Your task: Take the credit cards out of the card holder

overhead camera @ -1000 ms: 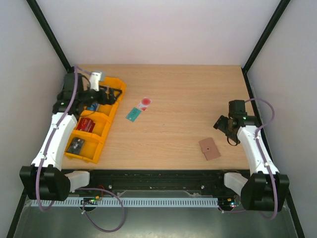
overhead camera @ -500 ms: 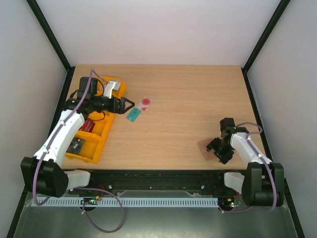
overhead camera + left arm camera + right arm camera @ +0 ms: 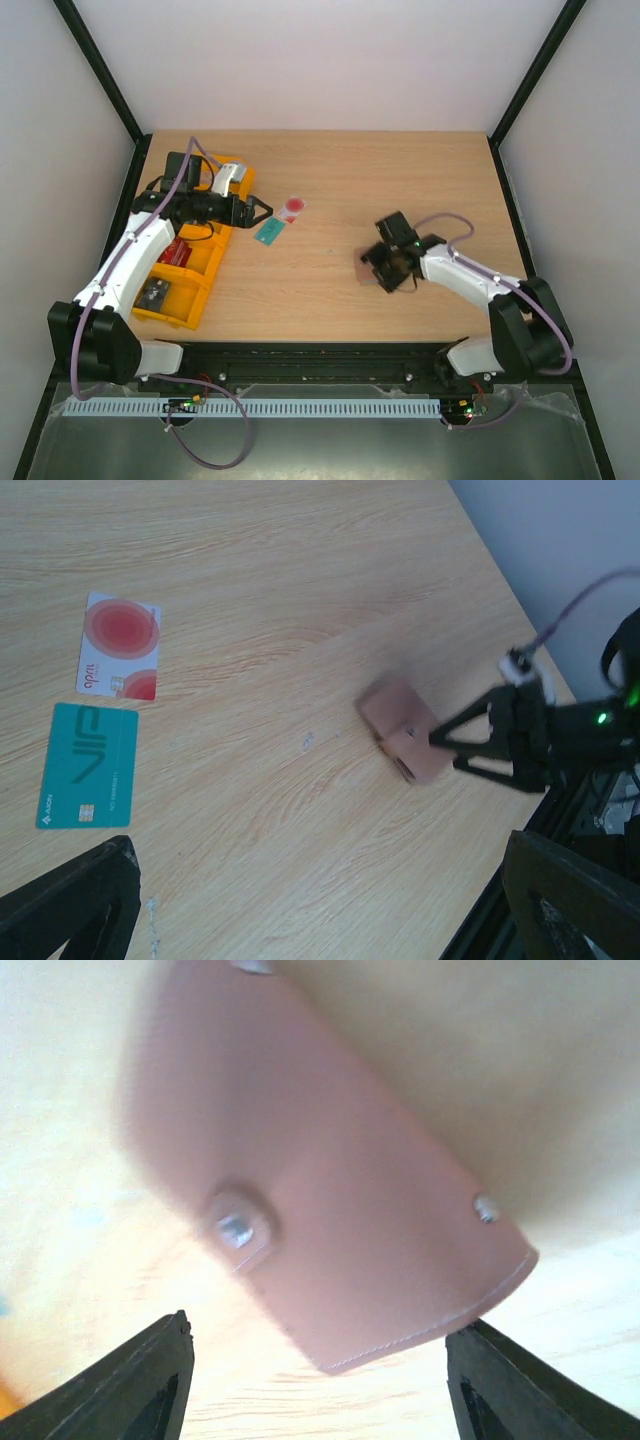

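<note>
Top view: the card holder (image 3: 367, 270) lies on the table (image 3: 400, 170) right of centre, closed, with its reddish-brown outside up. The right gripper (image 3: 383, 270) is directly at it. Both cards are already out, in the upper left of the wood. The pale card (image 3: 293, 208) with the red round mark is just above the teal card (image 3: 269, 231), close to it but not overlapping.

Right wrist view: the card holder (image 3: 320, 1190) fills the middle of the frame, blurred. Its long axis runs from upper left to lower right, and its stitched end points down into the gap of the right gripper (image 3: 318, 1345). A round snap shows left of centre. The fingers stand partly apart, one at each lower corner. I cannot tell whether they press the holder.

Left wrist view: the card holder (image 3: 403, 730) sits right of centre. The right gripper (image 3: 445, 748) reaches in from the right edge, its tips at the holder's right side. The pale card (image 3: 118, 660) and teal card (image 3: 88, 765) lie flat at left, long axes roughly up-down in the frame.

The left gripper (image 3: 258, 211) is wide and holds nothing. It hangs beside the orange bins (image 3: 205, 290), with the cards just ahead of it.

Judgement: the right arm is much the nearer to the holder, and the left arm to the cards. Any grip on the holder depends on the fingers closing across its short width.
</note>
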You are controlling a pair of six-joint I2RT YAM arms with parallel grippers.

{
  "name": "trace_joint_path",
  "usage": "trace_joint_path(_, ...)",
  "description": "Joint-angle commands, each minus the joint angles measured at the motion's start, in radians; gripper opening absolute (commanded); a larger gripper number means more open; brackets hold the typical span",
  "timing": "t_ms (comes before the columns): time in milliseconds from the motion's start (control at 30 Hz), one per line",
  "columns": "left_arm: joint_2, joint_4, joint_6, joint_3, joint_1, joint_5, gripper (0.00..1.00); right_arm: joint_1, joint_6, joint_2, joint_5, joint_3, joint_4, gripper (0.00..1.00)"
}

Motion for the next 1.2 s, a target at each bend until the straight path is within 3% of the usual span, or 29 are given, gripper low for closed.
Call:
trace_joint_path(0, 0.001, -0.031, 0.025, 0.022, -0.004, -0.005, 0.99, 0.056, -0.126, 0.051, 0.194, 0.255, -0.103, 0.71)
trace_joint_path(233, 0.023, -0.035, 0.024, 0.014, -0.004, 0.006, 0.99, 0.025, -0.487, -0.015, 0.243, 0.346, -0.352, 0.95)
trace_joint_path(433, 0.022, 0.007, -0.002, -0.024, -0.006, 0.004, 0.99, -0.116, -0.700, 0.155, 0.025, 0.460, -0.114, 0.94)
trace_joint_path(567, -0.024, 0.048, -0.010, -0.085, -0.006, -0.028, 0.99, -0.124, -0.836, 0.417, 0.019, 0.687, -0.155, 0.83)
trace_joint_path(700, -0.046, 0.083, -0.015, -0.134, -0.006, -0.055, 0.99, -0.123, -0.894, 0.603, -0.057, 0.791, -0.190, 0.76)
trace_joint_path(833, -0.043, 0.089, -0.010, -0.136, -0.006, -0.077, 0.99, -0.123, -0.925, 0.664, 0.002, 0.773, -0.202, 0.73)
trace_joint_path(1033, -0.022, 0.105, -0.013, -0.148, -0.006, -0.079, 0.99, -0.121, -0.915, 0.702, -0.146, 0.664, -0.110, 0.62)
trace_joint_path(1167, -0.021, 0.113, -0.014, -0.156, -0.005, -0.085, 0.99, -0.122, -0.860, 0.699, -0.190, 0.627, -0.047, 0.39)
